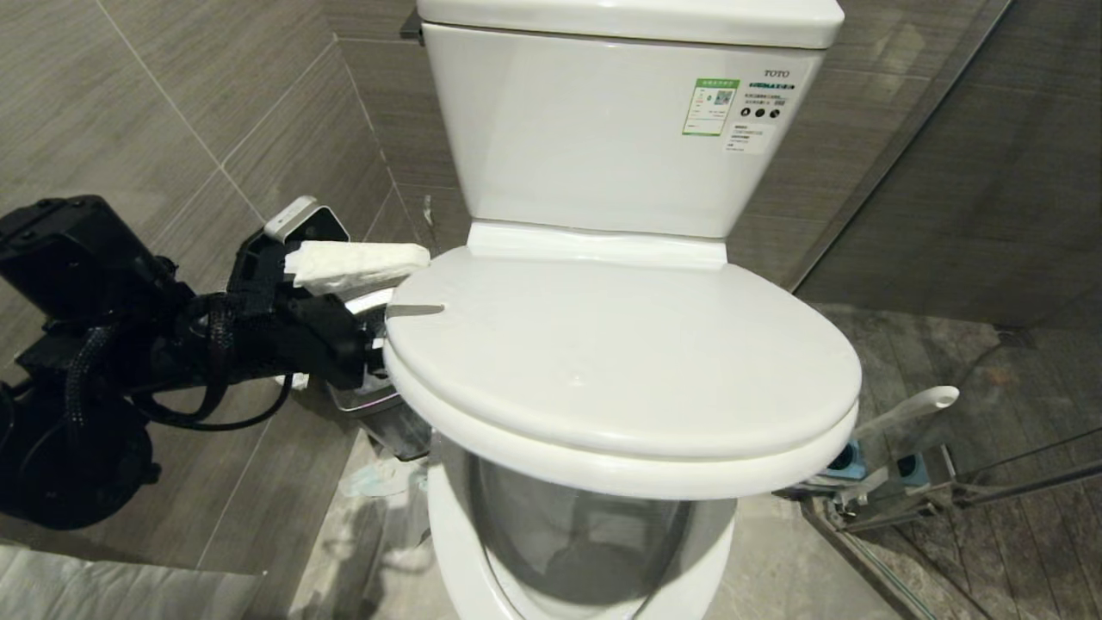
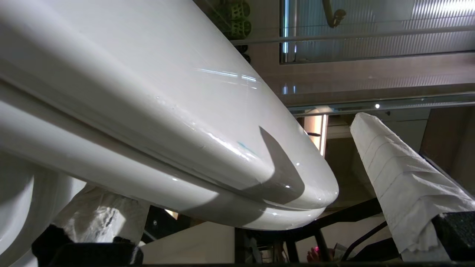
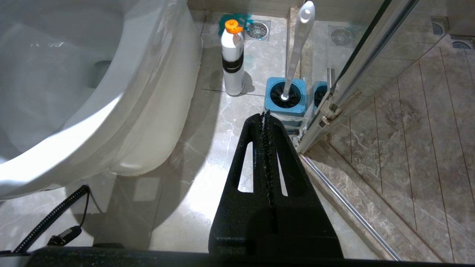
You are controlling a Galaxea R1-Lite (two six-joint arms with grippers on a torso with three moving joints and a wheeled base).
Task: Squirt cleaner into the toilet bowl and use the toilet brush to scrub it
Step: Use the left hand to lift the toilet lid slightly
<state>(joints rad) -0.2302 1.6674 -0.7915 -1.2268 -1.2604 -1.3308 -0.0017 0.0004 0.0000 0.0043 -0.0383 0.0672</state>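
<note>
at the left of the frame the left hand (image 1: 379, 301), fingers spread wide, straddles the partly raised toilet lid's (image 1: 620, 353) edge, probably to lift it; toilet brush (image 3: 297, 52) waits in its holder (image 3: 285, 100), right hand (image 3: 265, 122) pressed together.

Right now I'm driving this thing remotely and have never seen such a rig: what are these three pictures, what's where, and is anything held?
It is a wheeled robot with two arms.

The head view looks down at the glossy white ceramic toilet bowl, its lid and seat partly raised. At its left side the left gripper stands open with the lid's edge between its paper-wrapped fingers, but not closed on it.

The left wrist view looks along that lid edge from close by.

The right wrist view looks down at the floor beside the bowl. The right gripper is shut and empty. Ahead of it stand the white-handled toilet brush in its blue-topped holder and a white bottle with an orange cap.

Nothing is held.
</note>
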